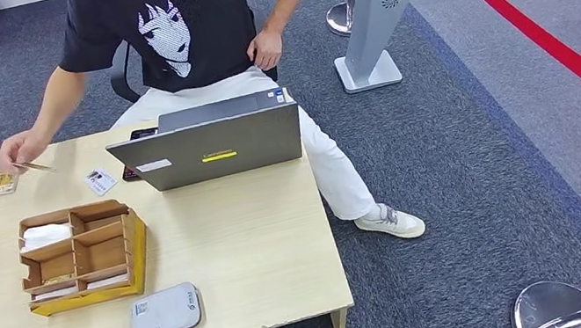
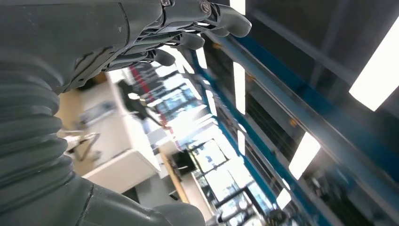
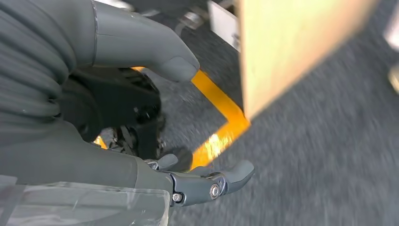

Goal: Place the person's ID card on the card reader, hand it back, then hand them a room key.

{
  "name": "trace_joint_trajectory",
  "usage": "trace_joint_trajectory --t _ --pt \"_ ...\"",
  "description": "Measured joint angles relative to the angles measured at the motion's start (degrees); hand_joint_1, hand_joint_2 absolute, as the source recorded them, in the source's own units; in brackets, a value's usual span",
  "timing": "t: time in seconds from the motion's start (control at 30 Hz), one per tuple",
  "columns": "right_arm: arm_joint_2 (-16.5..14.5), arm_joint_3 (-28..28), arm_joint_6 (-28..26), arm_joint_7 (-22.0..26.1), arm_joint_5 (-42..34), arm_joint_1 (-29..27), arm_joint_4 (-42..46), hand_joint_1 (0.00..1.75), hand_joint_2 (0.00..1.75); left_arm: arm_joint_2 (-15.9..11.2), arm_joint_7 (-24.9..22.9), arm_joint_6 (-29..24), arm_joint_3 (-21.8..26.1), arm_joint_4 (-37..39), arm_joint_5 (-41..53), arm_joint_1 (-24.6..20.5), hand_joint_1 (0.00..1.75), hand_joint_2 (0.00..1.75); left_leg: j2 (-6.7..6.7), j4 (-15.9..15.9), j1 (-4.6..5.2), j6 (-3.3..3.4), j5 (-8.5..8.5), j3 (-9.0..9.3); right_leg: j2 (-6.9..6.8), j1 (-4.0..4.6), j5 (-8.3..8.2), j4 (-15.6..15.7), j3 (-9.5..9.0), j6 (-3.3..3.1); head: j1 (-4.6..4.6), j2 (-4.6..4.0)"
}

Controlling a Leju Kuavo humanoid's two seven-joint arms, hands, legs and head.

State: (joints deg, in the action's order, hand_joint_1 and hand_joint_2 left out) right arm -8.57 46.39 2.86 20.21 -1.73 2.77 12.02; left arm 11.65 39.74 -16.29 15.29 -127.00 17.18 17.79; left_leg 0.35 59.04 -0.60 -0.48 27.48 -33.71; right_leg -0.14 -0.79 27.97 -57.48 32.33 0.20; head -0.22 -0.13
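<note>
Left robot hand (image 2: pixel 155 33) empty, fingers apart | right robot hand (image 3: pixel 141 117) empty, fingers apart, blurred

The head view looks down from high on the table (image 1: pixel 265 248), near its front edge. The left wrist view looks up, toward ceiling lights (image 2: pixel 376 80). The right wrist view looks down, close beside the table's (image 3: pixel 291 47) corner.
</note>
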Motion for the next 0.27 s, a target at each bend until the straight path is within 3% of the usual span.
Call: trace_joint_trajectory --t 0.1,0.13,0.23,0.27 --pt "-0.1 2.3 -2.8 -1.0 -1.1 0.0 0.2 0.00 1.75 2.7 -0.3 2.9 5.3 0.8 -8.9 3.3 0.00 0.00 -0.06 0.0 -0.03 -0.02 0.04 0.05 -0.10 0.00 0.06 0.0 -0.04 -0.07 -0.03 0.00" --pt "-0.1 3.2 -3.9 -1.8 -1.4 0.0 0.2 0.00 1.75 3.4 -1.4 7.5 7.9 2.7 -15.1 3.6 0.00 0.00 -0.09 0.0 -0.03 -0.03 0.04 0.07 -0.12 0.00 0.09 0.0 -0.06 -0.09 -0.03 0.00" --pt "-0.1 5.2 -5.6 -3.7 -1.3 0.1 0.2 0.00 1.75 5.1 -7.4 31.2 19.3 12.6 -39.4 1.5 0.00 0.00 -0.04 -0.1 -0.12 -0.12 -0.02 0.12 -0.04 0.06 0.06 0.0 -0.11 -0.22 -0.06 0.00" --pt "-0.1 5.5 -5.7 -3.8 -1.1 0.0 0.2 0.00 1.75 5.3 -8.5 35.7 21.6 14.5 -43.4 0.9 0.00 0.00 0.00 -0.1 -0.15 -0.15 -0.03 0.13 0.00 0.07 0.03 0.0 -0.11 -0.26 -0.08 0.00"
